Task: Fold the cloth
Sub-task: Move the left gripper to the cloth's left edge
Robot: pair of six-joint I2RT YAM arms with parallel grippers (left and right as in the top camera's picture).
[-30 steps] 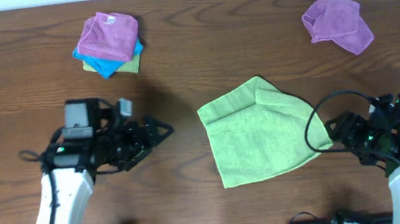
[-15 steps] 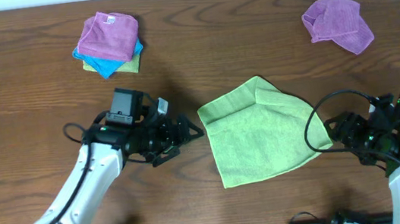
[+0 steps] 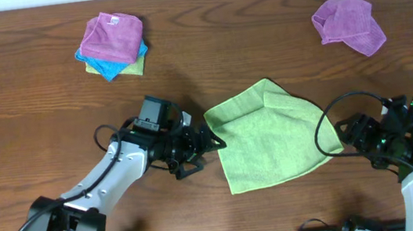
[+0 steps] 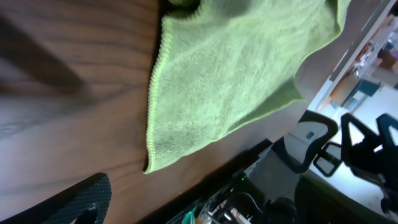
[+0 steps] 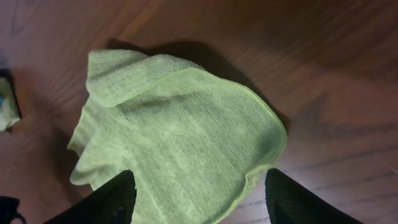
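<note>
The green cloth (image 3: 272, 135) is lying a little right of centre in the overhead frame, flat on the wooden table (image 3: 31, 105) but not squared up. A flap (image 3: 279, 97) near its top is doubling over onto the body, and the right side is rounding off in a loose curve. Its left hem (image 4: 153, 87) is running straight down to a clean lower corner (image 4: 148, 167) in my left wrist view.

I am hovering my left gripper (image 3: 203, 152) just beside that hem, not touching it. From overhead its fingers are looking spread, and my wrist camera is showing both fingers, at the lower left and lower right. My right gripper (image 5: 199, 198) is hanging at the cloth's right edge with its fingers wide apart, pinching nothing.

I am judging the step in hand to be taking hold of the edges. To do it well, I am aiming to come in low at the hem, slip one finger under, and pinch a single layer near a corner. The right side should match it so both sides lift level. The doubled flap probably wants flattening first, or the fold will be lumpy.

Further out, a stack of folded cloths (image 3: 111, 42) is sitting at the upper left and a crumpled purple cloth (image 3: 349, 25) at the upper right, both well apart from my work.
</note>
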